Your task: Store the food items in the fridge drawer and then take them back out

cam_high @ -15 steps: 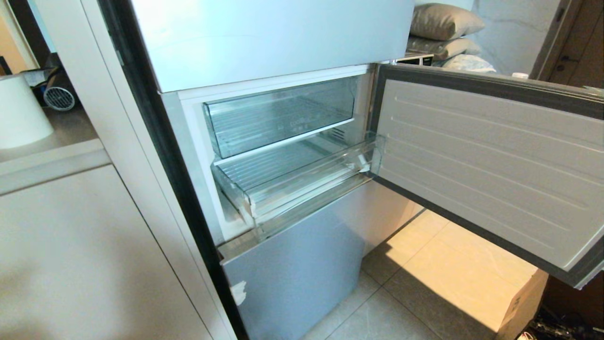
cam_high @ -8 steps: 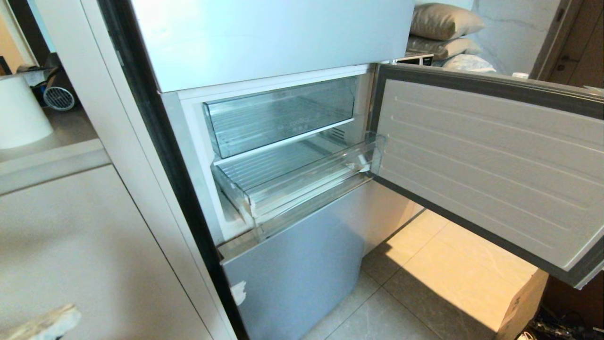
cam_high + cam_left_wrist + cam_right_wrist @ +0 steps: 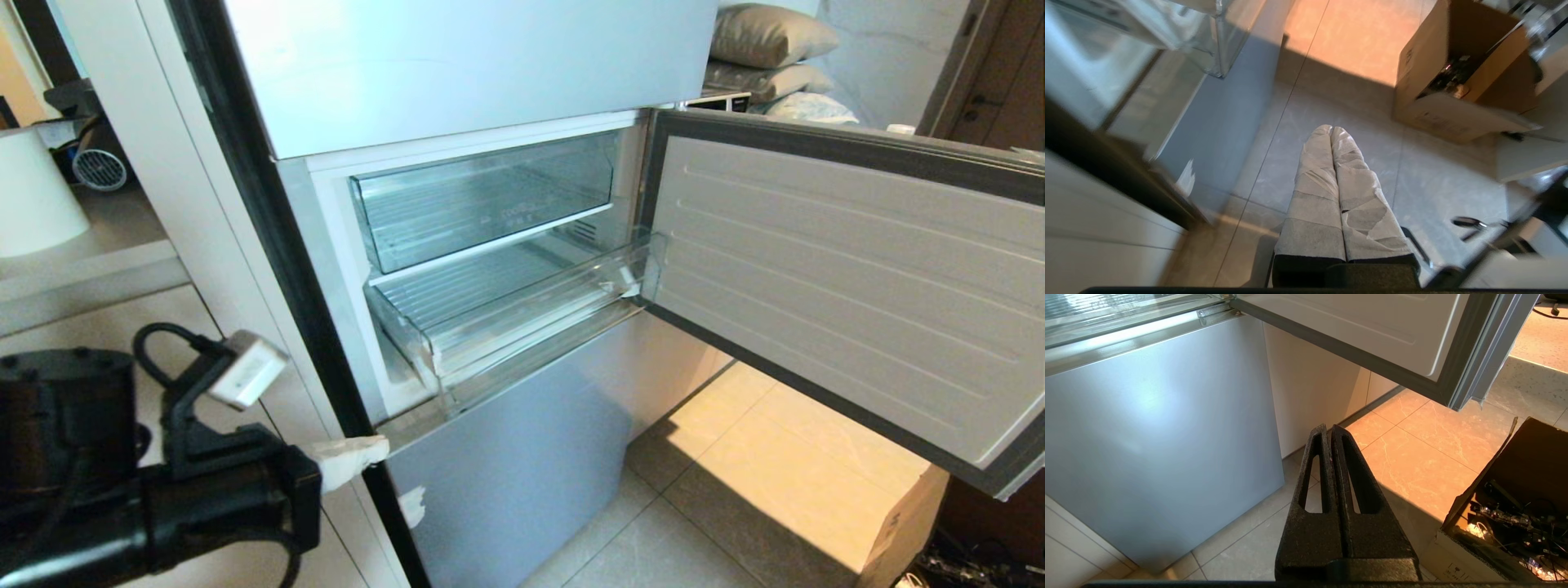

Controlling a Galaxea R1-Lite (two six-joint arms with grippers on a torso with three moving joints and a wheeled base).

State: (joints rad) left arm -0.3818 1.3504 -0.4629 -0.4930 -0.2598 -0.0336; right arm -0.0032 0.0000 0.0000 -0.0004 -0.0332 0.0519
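The fridge drawer is the lower clear one, with a ribbed floor and a stepped front lip. It stands pulled partly out of the open fridge and looks empty. The food items are out of view. My left gripper, its fingers wrapped in white, is shut on nothing. It is low at the left, with its tips at the fridge's dark left edge below the drawer. In the left wrist view the left gripper hangs over the grey floor tiles. My right gripper is shut and empty, low in front of the silver lower door.
Above is the clear drawer printed "coolBox". The fridge door swings wide open to the right. An open cardboard box stands on the floor under it. A white cabinet flanks the fridge on the left; the silver lower door is closed.
My left arm has moved into the head view from the bottom left, and its fingertips now reach the fridge's left edge. The drawers and the door have not moved.
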